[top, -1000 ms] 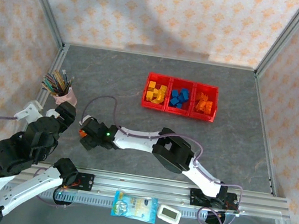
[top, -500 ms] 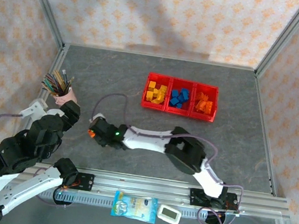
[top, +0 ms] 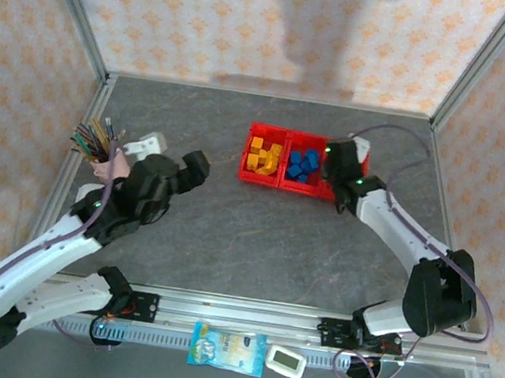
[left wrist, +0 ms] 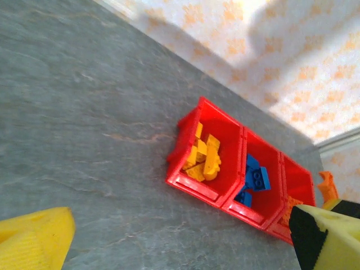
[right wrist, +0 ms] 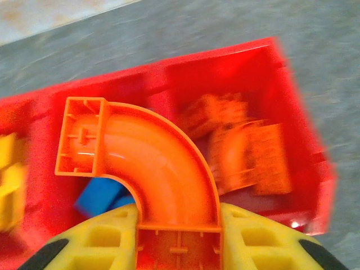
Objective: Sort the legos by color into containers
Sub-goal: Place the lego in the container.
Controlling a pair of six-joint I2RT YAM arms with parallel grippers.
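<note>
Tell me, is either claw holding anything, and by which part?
The right gripper pinches an orange arch by one flat end, above the bins. The left gripper is open and holds nothing.

Three red bins [top: 260, 179], two robot arms [top: 395, 230], one pencil cup [top: 106, 161], one packet [top: 227, 348], one timer [top: 285, 362]

The grey table [top: 255, 236] carries three joined red containers [top: 258, 180] toward the back; a pencil cup [top: 99, 144] apparently stands at left.
</note>
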